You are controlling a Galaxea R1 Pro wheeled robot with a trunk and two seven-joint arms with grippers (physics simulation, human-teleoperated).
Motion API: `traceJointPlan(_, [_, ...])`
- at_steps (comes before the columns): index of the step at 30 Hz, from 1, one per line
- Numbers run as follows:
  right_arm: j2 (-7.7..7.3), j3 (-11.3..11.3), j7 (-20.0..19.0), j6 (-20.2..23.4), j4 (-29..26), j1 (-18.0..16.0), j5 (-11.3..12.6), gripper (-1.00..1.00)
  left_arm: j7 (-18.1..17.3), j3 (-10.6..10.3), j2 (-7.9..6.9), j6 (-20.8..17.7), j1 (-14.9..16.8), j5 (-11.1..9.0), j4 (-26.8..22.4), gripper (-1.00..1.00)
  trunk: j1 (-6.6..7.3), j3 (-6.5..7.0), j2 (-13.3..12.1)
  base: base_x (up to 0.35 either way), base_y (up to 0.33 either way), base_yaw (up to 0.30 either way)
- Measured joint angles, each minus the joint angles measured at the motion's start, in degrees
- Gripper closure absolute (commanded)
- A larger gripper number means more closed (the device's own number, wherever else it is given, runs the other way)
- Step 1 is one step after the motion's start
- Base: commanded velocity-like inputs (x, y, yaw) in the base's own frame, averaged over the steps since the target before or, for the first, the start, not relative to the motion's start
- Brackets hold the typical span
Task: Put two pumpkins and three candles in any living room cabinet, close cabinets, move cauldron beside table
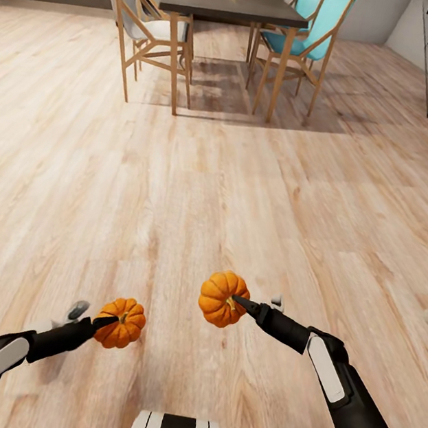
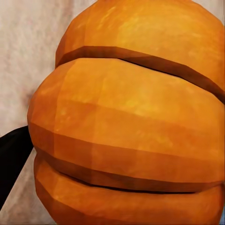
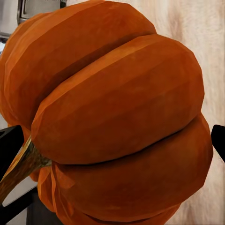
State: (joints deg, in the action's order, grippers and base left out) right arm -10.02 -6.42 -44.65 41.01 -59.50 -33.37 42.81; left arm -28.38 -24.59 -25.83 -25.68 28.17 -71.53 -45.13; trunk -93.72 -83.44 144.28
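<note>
Item 1: left claw [image 1: 107, 322] is pinching a pumpkin [image 1: 121, 323], holding it low over the wooden floor [image 1: 174, 200]; its ribbed orange side is crowding the left wrist view.
Item 2: right claw [image 1: 240, 304] is pinching the second pumpkin [image 1: 221, 299] by its stem side, holding it higher and further forward.
Item 3: a dark dining table [image 1: 232, 1] with chairs [image 1: 311, 28] is standing well ahead across the floor.

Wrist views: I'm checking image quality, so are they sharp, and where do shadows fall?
Left wrist view: pumpkin close up, faceted, shaded on its lower facets and grooves. Right wrist view: the other pumpkin darker, shaded. Head view: dining table and chairs cast soft floor shadows; slight glare on the tabletop.
</note>
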Motion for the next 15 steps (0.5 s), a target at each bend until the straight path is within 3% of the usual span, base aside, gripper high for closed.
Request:
traceJointPlan(4, [0.04,0.00,0.35,0.16,0.00,0.00,0.18,1.00,0.03,0.45,-0.10,-1.83,0.01,0.67,-0.35,1.00,0.10,0.92,-0.05,0.000,0.000,0.000])
traceJointPlan(15, [0.11,0.00,0.34,0.06,0.04,0.00,0.29,1.00,0.15,0.89,-0.14,-2.23,0.01,0.80,-0.41,1.00,0.39,4.25,-0.20,0.000,0.000,0.000])
